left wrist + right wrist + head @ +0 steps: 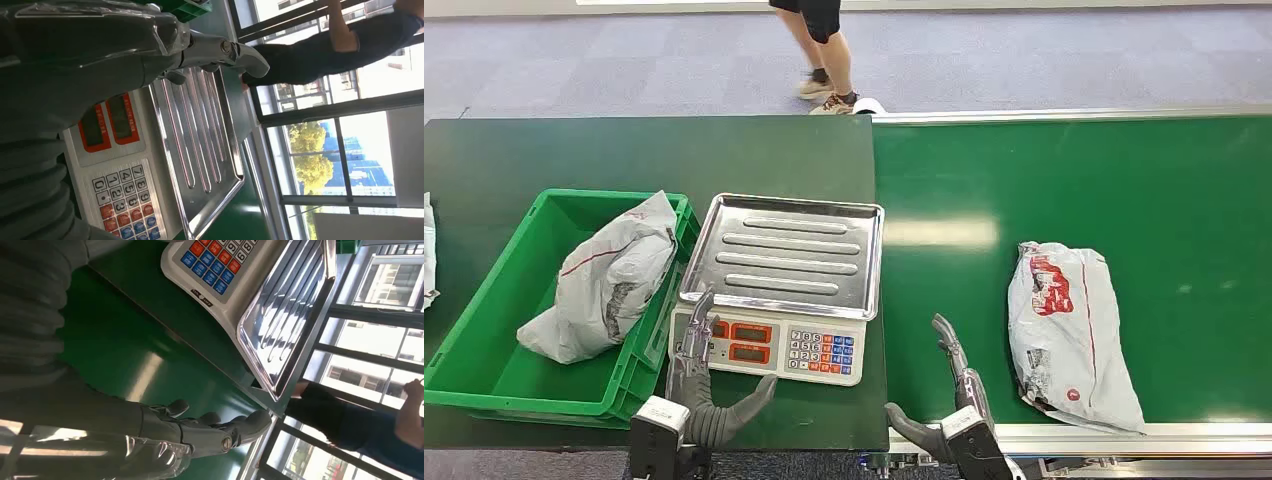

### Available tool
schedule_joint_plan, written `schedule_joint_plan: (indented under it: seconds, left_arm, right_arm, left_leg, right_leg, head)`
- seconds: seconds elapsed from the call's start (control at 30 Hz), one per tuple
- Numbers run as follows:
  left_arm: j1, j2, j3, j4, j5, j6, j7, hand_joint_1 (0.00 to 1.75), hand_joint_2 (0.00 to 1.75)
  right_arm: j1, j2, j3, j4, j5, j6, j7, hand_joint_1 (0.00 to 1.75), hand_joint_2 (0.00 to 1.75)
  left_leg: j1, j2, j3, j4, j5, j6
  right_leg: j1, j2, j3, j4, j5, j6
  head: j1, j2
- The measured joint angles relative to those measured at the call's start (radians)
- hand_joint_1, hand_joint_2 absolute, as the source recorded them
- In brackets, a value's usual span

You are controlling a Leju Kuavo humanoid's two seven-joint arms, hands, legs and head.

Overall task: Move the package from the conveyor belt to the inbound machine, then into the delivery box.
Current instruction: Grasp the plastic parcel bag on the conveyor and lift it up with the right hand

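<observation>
One package (1074, 333) apparently just beside right-hand fingers (951, 347), untouched.

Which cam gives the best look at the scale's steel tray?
Head view: the scale's steel tray appears whole from above, all rims visible, nothing lying on it. The left wrist view shows most of it side-on, partly covered by the left robot hand. The right wrist view catches just a slanted part of it.

A white courier package (1072, 331) with red print lies flat on the green conveyor belt (1064, 190), right of the empty weighing scale (782, 285).
</observation>
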Motion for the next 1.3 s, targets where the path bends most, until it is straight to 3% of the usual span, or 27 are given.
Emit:
schedule_joint_plan:
  seconds: [0.8,1.03,1.3]
  left_arm:
    - [0.003,-0.002,0.0,-0.002,-0.004,0.003,-0.002,0.0,1.75]
    - [0.003,-0.002,-0.001,-0.003,-0.004,0.003,-0.003,0.0,1.75]
    - [0.005,-0.001,-0.001,-0.003,-0.002,0.003,-0.003,0.0,1.75]
  right_arm:
    - [0.006,-0.016,0.017,0.0,-0.016,-0.012,-0.004,0.0,1.75]
    - [0.009,-0.031,0.014,-0.019,0.05,-0.094,0.016,0.0,1.75]
    - [0.017,-0.053,-0.01,-0.073,0.074,-0.105,0.031,0.0,1.75]
  left_leg:
    - [0.0,0.0,0.0,0.0,0.0,0.0]
    - [0.0,0.0,0.0,0.0,0.0,0.0]
    - [0.0,0.0,0.0,0.0,0.0,0.0]
  right_leg:
    - [0.0,0.0,0.0,0.0,0.0,0.0]
    - [0.0,0.0,0.0,0.0,0.0,0.0]
    - [0.0,0.0,0.0,0.0,0.0,0.0]
  head:
    - [0.0,0.0]
    - [0.0,0.0]
    - [0.0,0.0]
